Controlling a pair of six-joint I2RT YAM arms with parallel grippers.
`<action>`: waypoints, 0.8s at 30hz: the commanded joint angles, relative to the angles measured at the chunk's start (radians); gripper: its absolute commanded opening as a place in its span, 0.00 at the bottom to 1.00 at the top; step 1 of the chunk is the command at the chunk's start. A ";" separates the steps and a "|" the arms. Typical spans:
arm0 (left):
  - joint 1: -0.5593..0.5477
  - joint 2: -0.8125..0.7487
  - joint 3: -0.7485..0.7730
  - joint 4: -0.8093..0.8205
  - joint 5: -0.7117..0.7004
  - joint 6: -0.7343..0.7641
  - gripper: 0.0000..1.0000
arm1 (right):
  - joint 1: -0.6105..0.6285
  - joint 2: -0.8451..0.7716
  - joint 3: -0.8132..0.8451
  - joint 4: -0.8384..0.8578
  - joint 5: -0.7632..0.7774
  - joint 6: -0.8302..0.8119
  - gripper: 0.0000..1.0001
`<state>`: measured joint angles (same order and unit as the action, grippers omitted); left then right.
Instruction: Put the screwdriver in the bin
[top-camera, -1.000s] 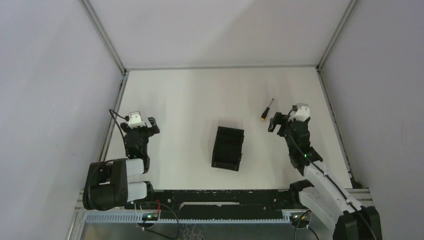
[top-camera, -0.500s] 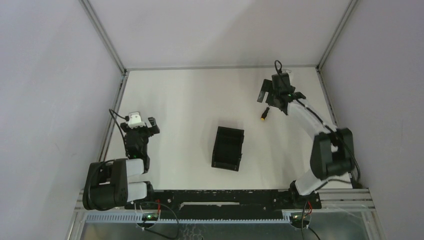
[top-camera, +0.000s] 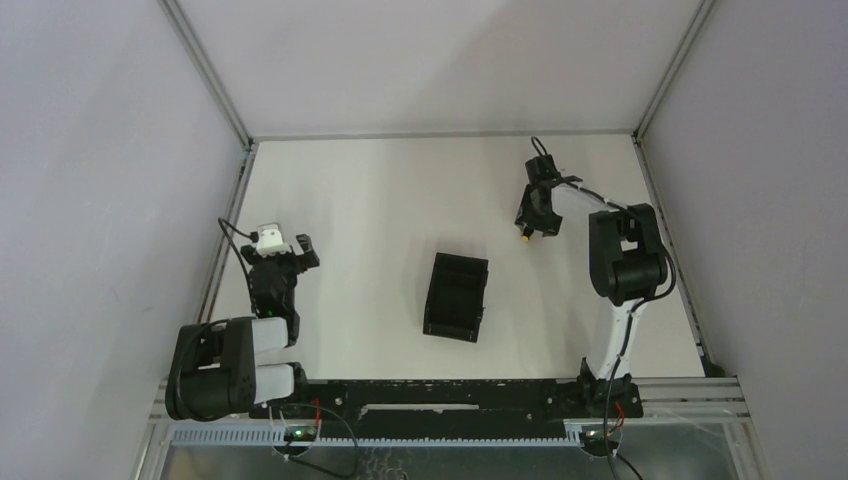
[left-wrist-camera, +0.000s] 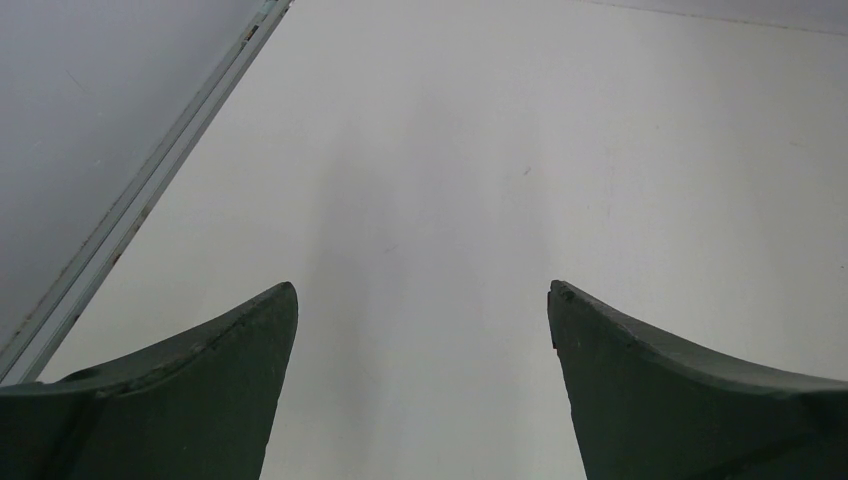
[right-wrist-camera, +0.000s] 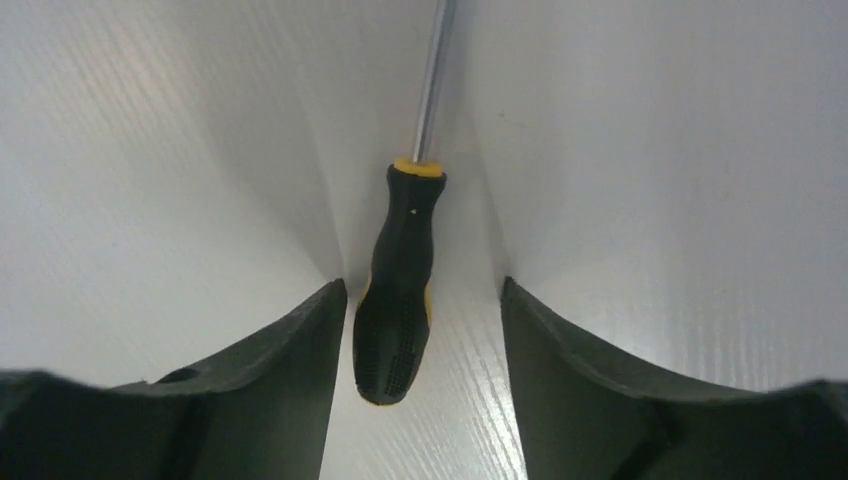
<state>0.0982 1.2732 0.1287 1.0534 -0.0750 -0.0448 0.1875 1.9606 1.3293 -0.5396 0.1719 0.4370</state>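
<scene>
Right gripper (right-wrist-camera: 420, 290): low over white table (right-wrist-camera: 660, 150), jaws apart, straddling the black ribbed handle of a slim yellow-trimmed screwdriver (right-wrist-camera: 395, 300). Handle nearer one finger, steel shaft pointing away. Step: grasp, not yet made. Next calls for closing squarely on the handle, then lifting toward the low black rectangular plastic bin (top-camera: 455, 296), well apart.

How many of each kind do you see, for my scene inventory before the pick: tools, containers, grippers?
Tools: 1, the screwdriver
Containers: 1, the bin
Grippers: 2, the left gripper and the right gripper
Total: 4
</scene>
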 joint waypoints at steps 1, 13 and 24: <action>-0.003 -0.015 0.047 0.036 -0.003 0.016 1.00 | -0.013 0.024 0.031 -0.017 -0.005 0.043 0.54; -0.003 -0.015 0.048 0.037 -0.003 0.017 1.00 | 0.064 -0.252 0.006 -0.053 0.042 -0.101 0.00; -0.003 -0.016 0.046 0.037 -0.003 0.016 1.00 | 0.555 -0.645 -0.247 -0.073 0.150 -0.046 0.00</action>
<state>0.0982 1.2732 0.1287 1.0534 -0.0750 -0.0444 0.5980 1.3636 1.1595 -0.5861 0.2447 0.3496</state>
